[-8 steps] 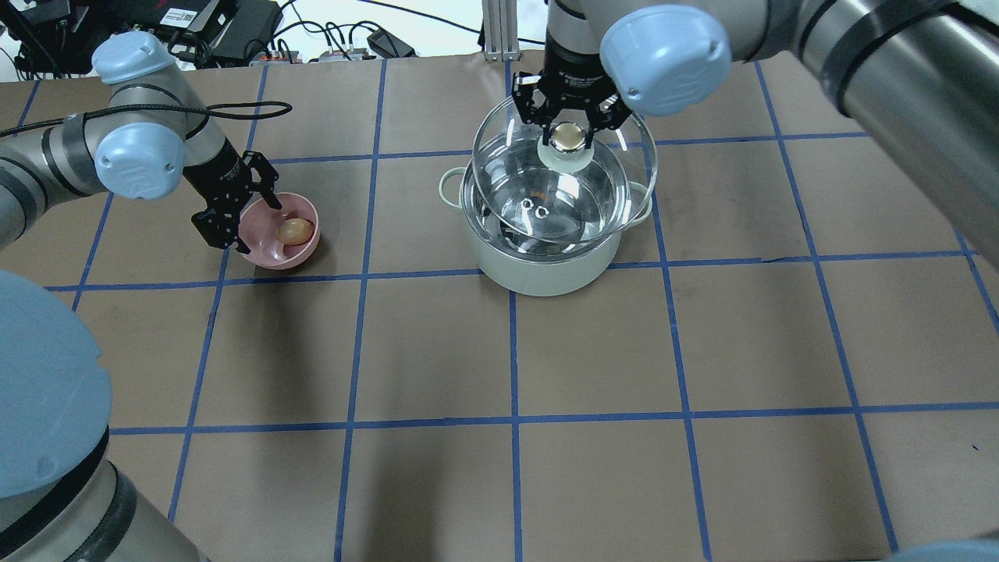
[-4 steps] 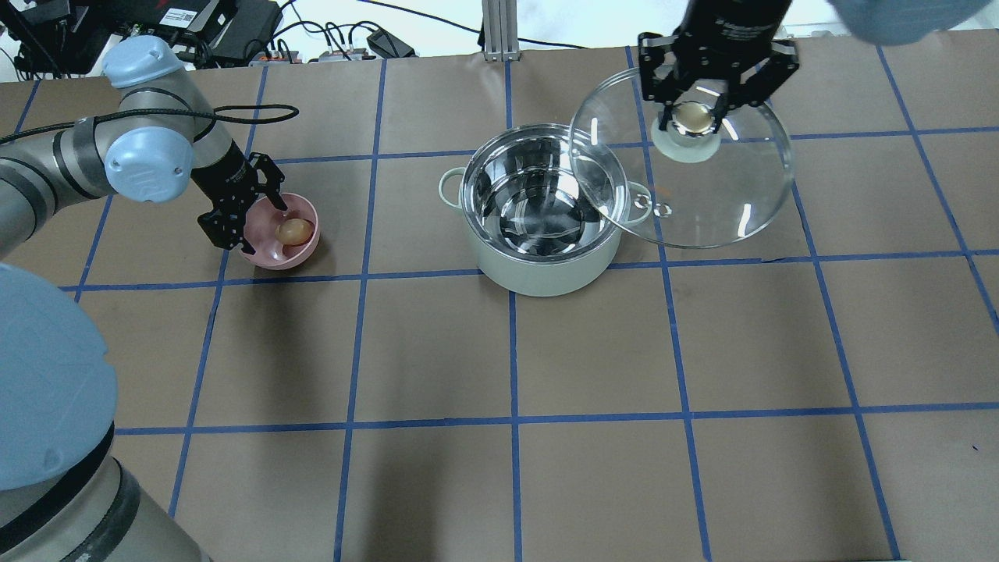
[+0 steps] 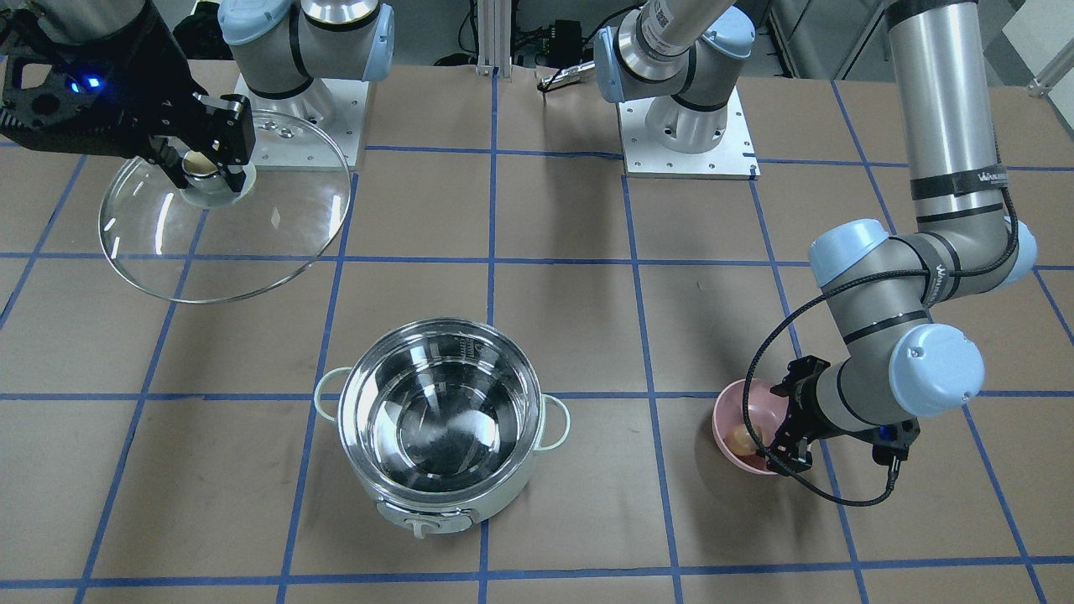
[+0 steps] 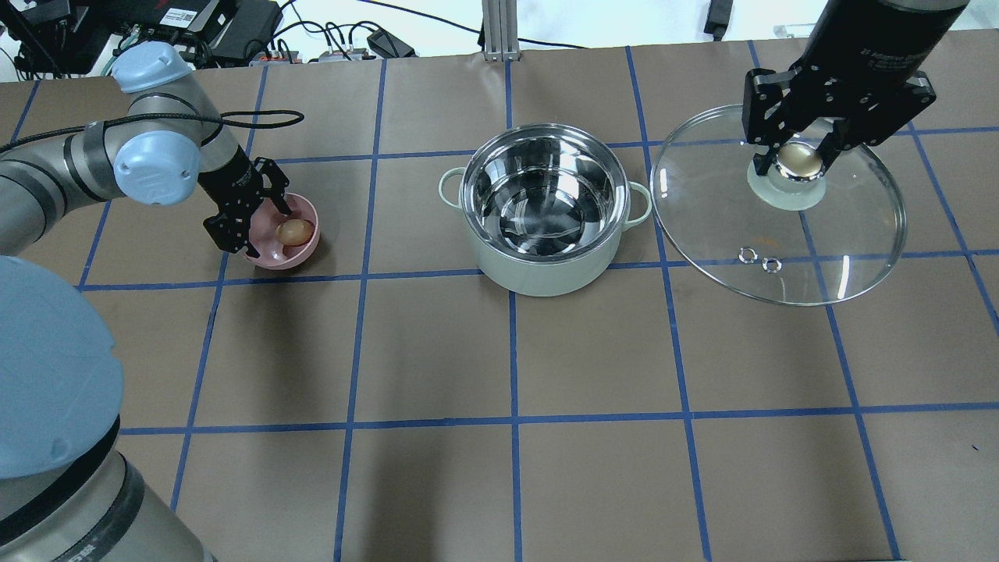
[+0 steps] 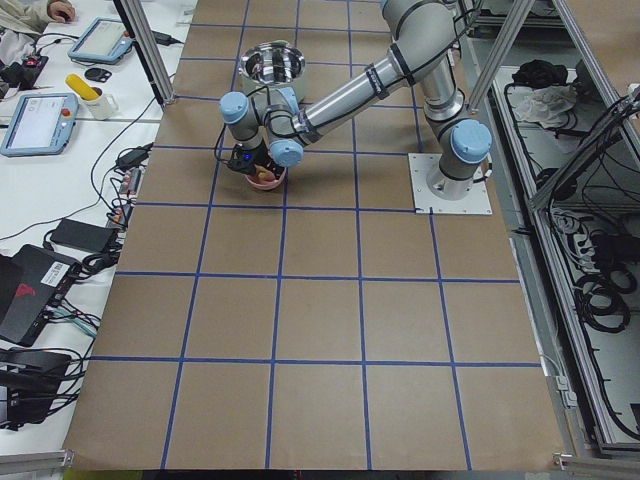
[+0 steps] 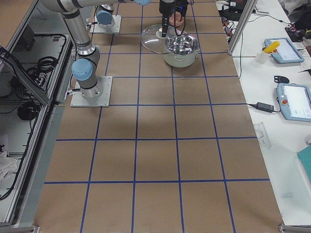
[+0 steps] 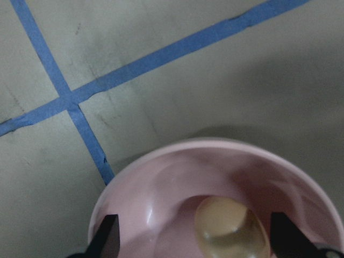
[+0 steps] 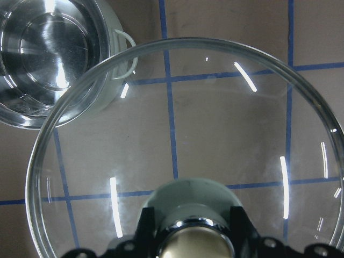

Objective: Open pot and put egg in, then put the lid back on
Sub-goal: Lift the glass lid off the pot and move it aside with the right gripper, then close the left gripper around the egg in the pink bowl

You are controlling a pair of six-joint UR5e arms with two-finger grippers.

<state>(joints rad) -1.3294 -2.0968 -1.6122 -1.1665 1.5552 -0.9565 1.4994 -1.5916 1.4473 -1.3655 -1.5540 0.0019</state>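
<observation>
The pot (image 4: 544, 234) stands open and empty at the table's middle; it also shows in the front view (image 3: 470, 495) and the right wrist view (image 8: 48, 59). My right gripper (image 4: 796, 160) is shut on the cream knob of the glass lid (image 4: 819, 242) and holds the lid tilted in the air to the right of the pot, clear of it (image 3: 252, 243). The tan egg (image 4: 294, 231) lies in a pink bowl (image 4: 269, 251). My left gripper (image 4: 254, 222) is open at the bowl, its fingertips either side of the egg (image 7: 231, 231) in the left wrist view.
Brown paper with a blue tape grid covers the table (image 4: 515, 351). The arm bases (image 3: 684, 126) stand at the robot's side. Cables and electronics (image 4: 195, 31) lie beyond the far edge.
My right gripper has carried the lid from over the pot away to the right, uncovering the pot. My left gripper has shifted slightly at the pink bowl.
</observation>
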